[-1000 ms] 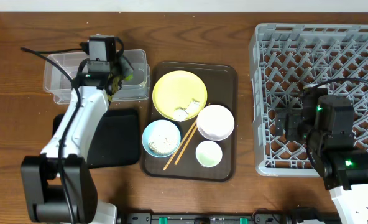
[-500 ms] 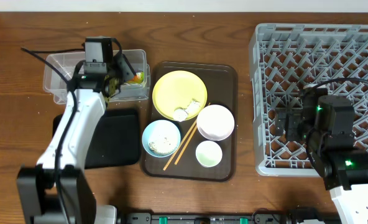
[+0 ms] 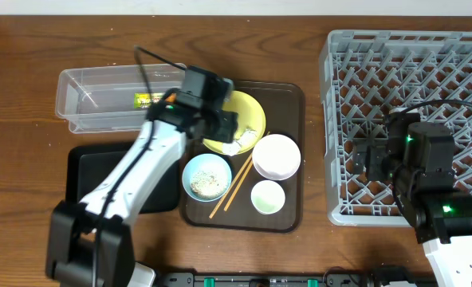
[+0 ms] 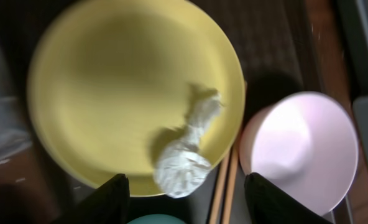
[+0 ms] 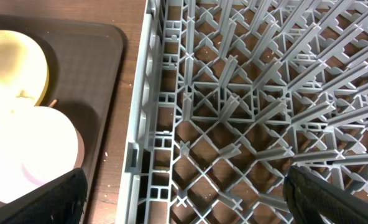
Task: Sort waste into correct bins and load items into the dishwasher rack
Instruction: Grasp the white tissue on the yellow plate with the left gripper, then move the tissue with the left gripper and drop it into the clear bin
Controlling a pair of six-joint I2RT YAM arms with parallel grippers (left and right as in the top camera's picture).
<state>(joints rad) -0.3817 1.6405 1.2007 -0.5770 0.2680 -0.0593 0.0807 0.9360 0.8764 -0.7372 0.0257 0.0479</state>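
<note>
My left gripper (image 3: 222,127) (image 4: 187,200) is open and empty, hovering over the yellow plate (image 3: 250,113) (image 4: 109,81), with the crumpled white tissue (image 3: 237,144) (image 4: 184,158) at the plate's near edge between its fingers. The printed wrapper (image 3: 148,100) lies in the clear tub (image 3: 92,100). The black tray (image 3: 88,171) is partly under my left arm. The light blue bowl (image 3: 206,177) holds rice scraps. The white bowl (image 3: 277,156) (image 4: 302,149), cup (image 3: 268,197) and chopsticks (image 3: 234,185) (image 4: 224,186) sit nearby. My right gripper (image 3: 365,159) (image 5: 184,199) is open over the grey rack (image 3: 411,72) (image 5: 246,106).
All the dishes sit on the dark brown serving tray (image 3: 288,100) (image 5: 97,62) between the bins and the rack. The rack's left wall rises next to the serving tray's right edge. Bare wood table shows in front of the tub and around the rack.
My left gripper has left the clear tub and swung right to above the yellow plate. The wrapper now lies in the tub. The right arm has not moved.
</note>
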